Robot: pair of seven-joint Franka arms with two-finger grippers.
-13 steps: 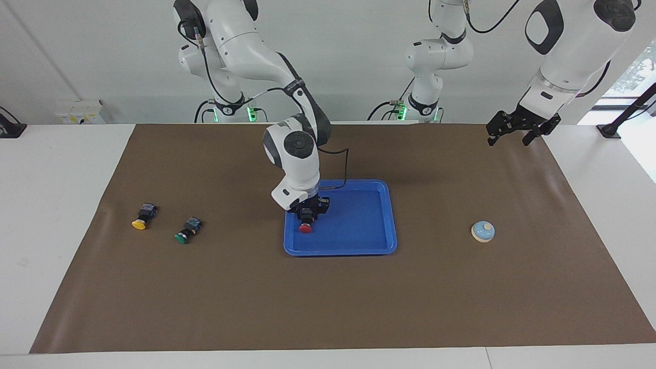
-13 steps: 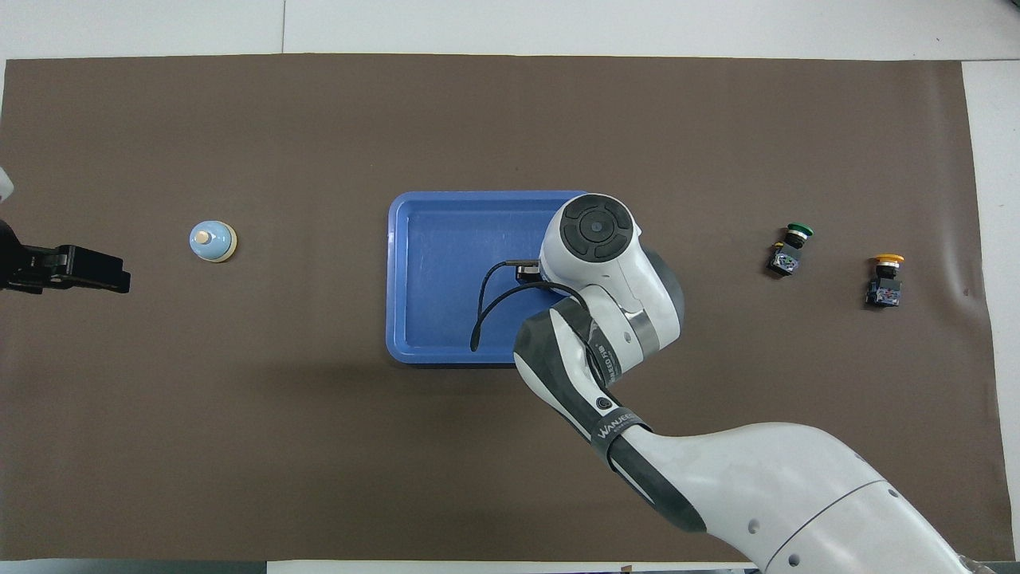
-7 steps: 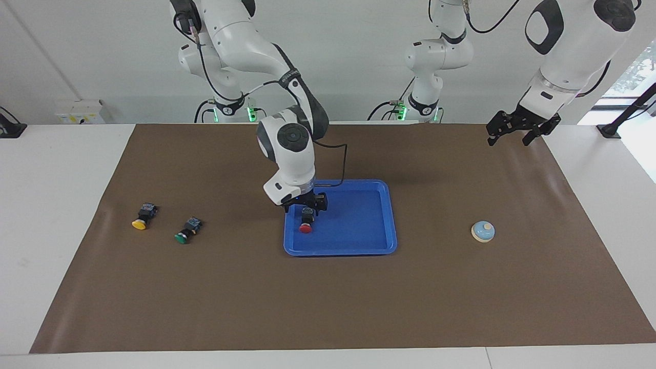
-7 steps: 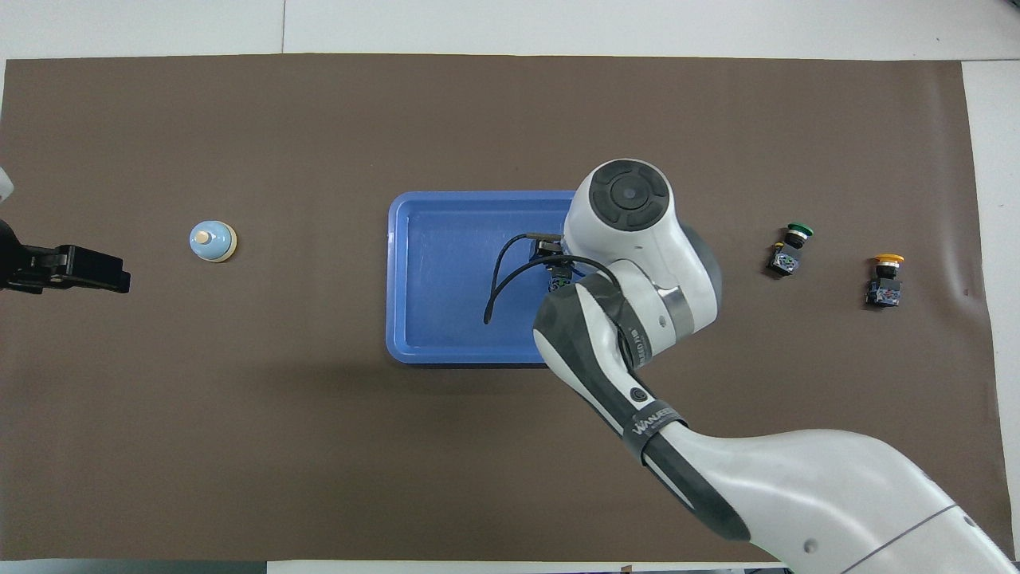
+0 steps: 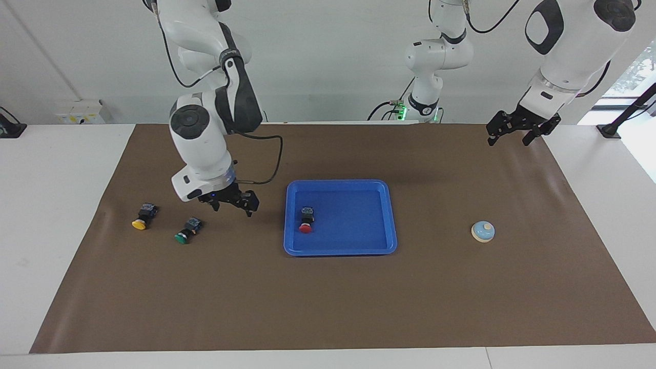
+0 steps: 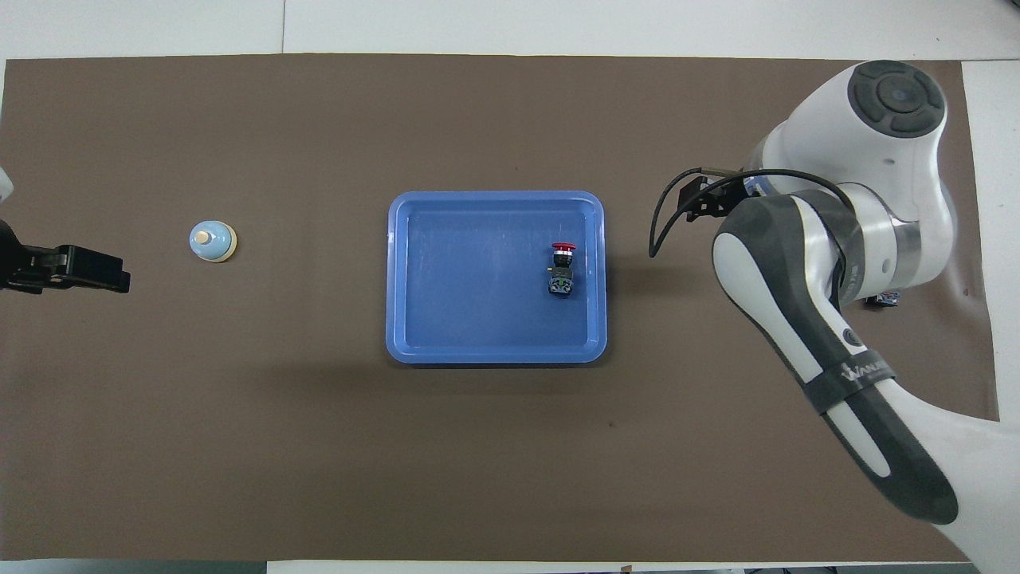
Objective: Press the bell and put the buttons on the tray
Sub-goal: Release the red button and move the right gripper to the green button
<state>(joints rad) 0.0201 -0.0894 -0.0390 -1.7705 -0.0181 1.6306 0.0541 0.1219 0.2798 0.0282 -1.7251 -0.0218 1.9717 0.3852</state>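
Right gripper [image 5: 234, 202], jaws apart and empty, hangs just beside the green button [image 5: 186, 230], toward the tray [image 5: 389, 215]; left gripper [image 5: 515, 130] waits, jaws apart.

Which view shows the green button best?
The facing view: the green button lies in plain sight on the brown mat beside the yellow button. In the overhead view the right arm covers it entirely.
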